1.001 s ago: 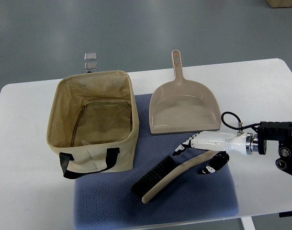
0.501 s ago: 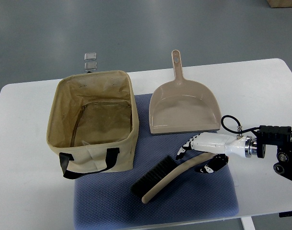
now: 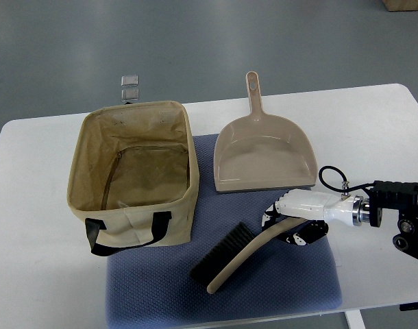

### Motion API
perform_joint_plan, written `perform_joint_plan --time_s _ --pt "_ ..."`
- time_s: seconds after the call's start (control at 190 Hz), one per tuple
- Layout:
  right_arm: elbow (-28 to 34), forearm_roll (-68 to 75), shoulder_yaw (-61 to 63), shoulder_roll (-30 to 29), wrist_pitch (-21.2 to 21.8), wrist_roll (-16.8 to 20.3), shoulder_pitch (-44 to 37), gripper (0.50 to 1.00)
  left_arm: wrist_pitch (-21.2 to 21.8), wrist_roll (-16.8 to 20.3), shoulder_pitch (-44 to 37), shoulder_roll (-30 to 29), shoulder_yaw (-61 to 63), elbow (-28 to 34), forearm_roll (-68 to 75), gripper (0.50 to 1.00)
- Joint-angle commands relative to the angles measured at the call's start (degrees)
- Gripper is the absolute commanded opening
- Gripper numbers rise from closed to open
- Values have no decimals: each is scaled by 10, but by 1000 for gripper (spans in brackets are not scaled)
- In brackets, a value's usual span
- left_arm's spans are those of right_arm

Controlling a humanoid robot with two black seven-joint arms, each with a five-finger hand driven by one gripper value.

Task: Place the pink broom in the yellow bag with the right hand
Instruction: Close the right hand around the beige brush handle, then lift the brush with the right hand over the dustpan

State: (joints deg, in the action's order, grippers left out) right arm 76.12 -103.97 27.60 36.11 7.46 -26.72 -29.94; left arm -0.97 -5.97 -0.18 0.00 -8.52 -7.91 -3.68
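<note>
The right hand point(image 3: 291, 218) has dropped lower and drawn in over the handle end of the broom point(image 3: 238, 257) during the last second, and its fingers point(image 3: 301, 235) now curl around the upper end of that handle, so I judge the grasp to be closing, if not yet fully firm. The broom has shifted a little with it: its free end sits slightly further right on the blue mat point(image 3: 291, 281) than before, which suggests the hand is already bearing on it. It is not lifted; the dark bristles lie on the mat, just right of the bag's lower corner. The yellow bag point(image 3: 130, 223) stands open on the left of the tabletop point(image 3: 38, 274), its black strap hanging down the near wall, and nothing is inside it. A dustpan point(image 3: 264, 154) lies just beyond the hand, apart from the broom. With the grip forming, the next step looks to be raising the broom and carrying it left over the bag's rim. The left arm is out of view.
</note>
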Motion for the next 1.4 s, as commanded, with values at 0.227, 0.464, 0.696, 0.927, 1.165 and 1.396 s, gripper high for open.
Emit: perform_joint_plan --time_s 0.227,0.464,0.696,0.927,1.165,1.396 --pt "2 9 11 17 -4 -9 -3 500 0 0 0 0 0 0 0 1000" --pt "1 31 54 42 -5 -22 -12 500 0 0 0 0 0 0 0 1000" --pt "-1 131 70 107 5 -25 -61 500 0 0 0 0 0 0 0 1000" --pt "-51 190 90 132 41 -21 -144 500 0 0 0 0 0 0 0 1000" --pt "-113 196 100 121 59 -14 -214 500 0 0 1 0 0 0 0 1000" --pt "-122 194 91 38 60 34 -260 500 0 0 0 0 0 0 0 1000"
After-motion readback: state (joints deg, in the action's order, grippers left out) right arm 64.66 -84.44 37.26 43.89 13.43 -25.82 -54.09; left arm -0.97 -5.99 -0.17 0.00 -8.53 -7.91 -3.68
